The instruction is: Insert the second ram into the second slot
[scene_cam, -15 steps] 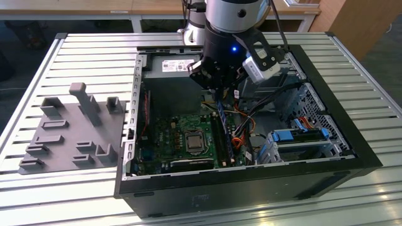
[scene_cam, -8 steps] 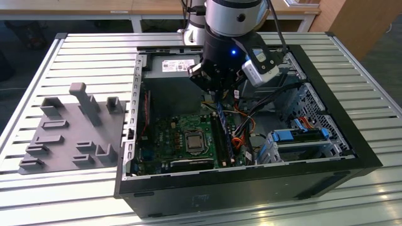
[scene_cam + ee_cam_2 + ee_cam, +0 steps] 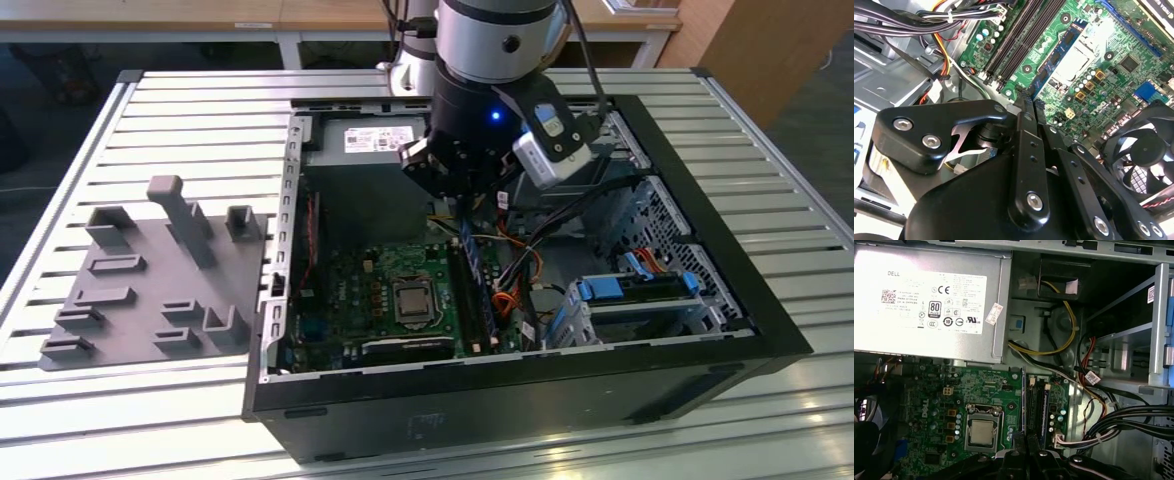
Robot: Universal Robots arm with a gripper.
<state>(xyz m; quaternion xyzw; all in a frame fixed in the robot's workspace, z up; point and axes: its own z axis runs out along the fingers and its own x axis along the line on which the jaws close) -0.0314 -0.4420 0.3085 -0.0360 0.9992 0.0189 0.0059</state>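
The second ram, a thin blue stick with dark chips, is held on edge in my gripper above the board, next to the CPU socket. In the exterior view the ram runs along the motherboard's right side inside the open case. My gripper is shut, its two black fingers pressed close together. Their tips hold one end of the stick. In the exterior view the gripper hangs over the slots' far end. Two empty black slots lie beside the ram. In the first wrist view the gripper points at the slots.
The grey power supply fills the case's far end. Bundled cables run close beside the slots. A black fan sits past the CPU socket. Blue drive-bay clips sit at the exterior view's right, a grey fixture plate at its left.
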